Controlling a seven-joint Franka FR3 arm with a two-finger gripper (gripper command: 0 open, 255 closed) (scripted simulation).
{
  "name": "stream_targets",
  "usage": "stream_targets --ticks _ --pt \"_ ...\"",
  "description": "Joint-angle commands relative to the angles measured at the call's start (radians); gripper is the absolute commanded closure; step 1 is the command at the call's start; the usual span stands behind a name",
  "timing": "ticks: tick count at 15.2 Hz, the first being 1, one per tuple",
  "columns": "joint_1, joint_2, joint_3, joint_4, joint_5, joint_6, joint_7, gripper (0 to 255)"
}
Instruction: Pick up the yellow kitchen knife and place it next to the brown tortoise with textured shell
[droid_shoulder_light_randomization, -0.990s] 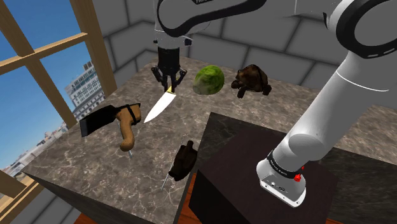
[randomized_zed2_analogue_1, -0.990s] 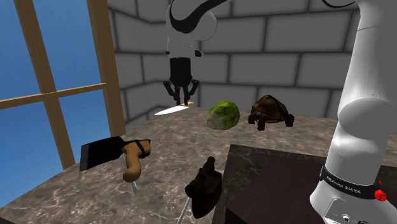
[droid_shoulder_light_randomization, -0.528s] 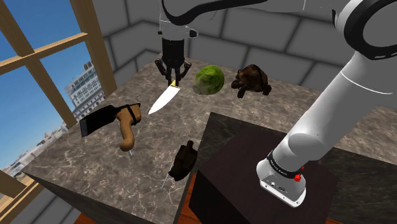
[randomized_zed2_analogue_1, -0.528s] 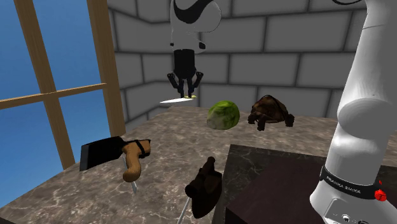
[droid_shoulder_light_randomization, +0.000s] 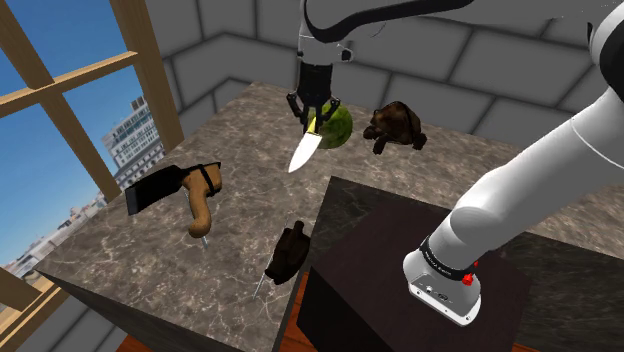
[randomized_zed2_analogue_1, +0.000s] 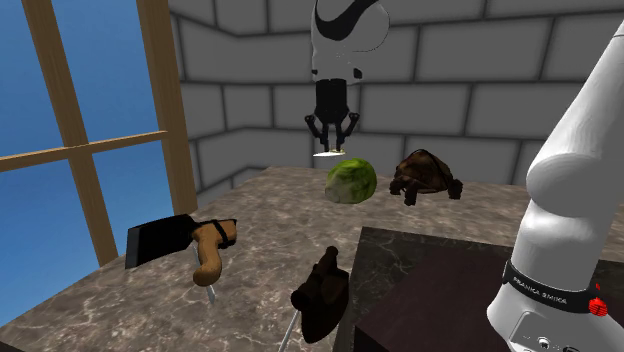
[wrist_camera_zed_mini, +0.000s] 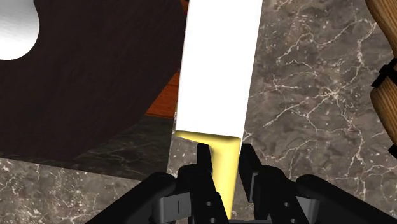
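The kitchen knife (droid_shoulder_light_randomization: 303, 152) has a white blade and a yellow handle. It hangs in the air above the marbled table, with my gripper (droid_shoulder_light_randomization: 314, 119) shut on the handle. In the wrist view the yellow handle (wrist_camera_zed_mini: 223, 167) sits clasped between the two black fingers (wrist_camera_zed_mini: 203, 167), and the blade (wrist_camera_zed_mini: 217, 60) runs away from them. In the second exterior view my gripper (randomized_zed2_analogue_1: 331, 143) hovers just above and left of a green round object (randomized_zed2_analogue_1: 351, 181). The brown tortoise (droid_shoulder_light_randomization: 395, 123) with its textured shell stands on the table to the right of that green object.
A dark cleaver with a tan handle (droid_shoulder_light_randomization: 184, 193) lies on the table's left part. A small dark brown tool (droid_shoulder_light_randomization: 287, 253) lies near the front, beside the dark stand (droid_shoulder_light_randomization: 400, 280). A window (droid_shoulder_light_randomization: 70, 80) lies left; grey block walls stand behind.
My gripper has carried the knife to the right and a little higher, from over the table's back left to just beside the green round object. Nothing else has moved.
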Motion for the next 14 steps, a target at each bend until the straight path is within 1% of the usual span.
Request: stream_targets --ticks 1,7,14 --pt "-0.015 -0.061 -0.029 -0.05 0.001 -0.017 -0.046 255" --pt "-0.064 -0.193 -0.124 -0.172 -0.032 -0.044 -0.181 255" --pt "-0.137 -0.306 -0.246 -0.266 -0.112 -0.08 -0.338 255"
